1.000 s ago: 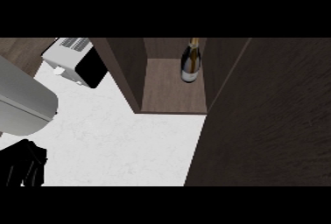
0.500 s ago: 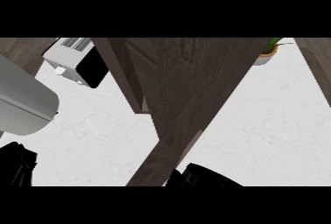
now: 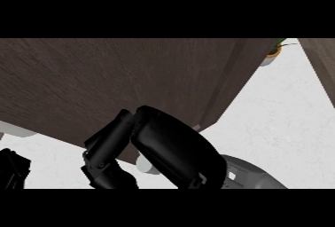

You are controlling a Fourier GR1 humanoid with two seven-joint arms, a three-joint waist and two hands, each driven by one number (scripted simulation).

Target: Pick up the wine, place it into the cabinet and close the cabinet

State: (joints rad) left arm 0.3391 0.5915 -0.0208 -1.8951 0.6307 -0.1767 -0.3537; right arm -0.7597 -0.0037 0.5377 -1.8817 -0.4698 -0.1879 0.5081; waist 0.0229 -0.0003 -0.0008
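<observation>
The cabinet's dark wooden door (image 3: 118, 80) fills most of the head view, swung across the opening. My right hand (image 3: 173, 150) is at the bottom centre, with its fingers (image 3: 108, 139) bent at the door's lower edge. My left hand (image 3: 12, 170) rests at the lower left edge, apart from the door. The wine bottle is hidden behind the door.
White counter (image 3: 281, 115) shows at the right of the door. A small potted plant (image 3: 276, 49) stands at the top right, beside another dark wooden panel (image 3: 324, 57). A pale grey object (image 3: 16, 131) peeks out under the door at the left.
The door has swung further left across the cabinet, covering the wine and the appliance at the left. My right hand rose from the lower edge against the door.
</observation>
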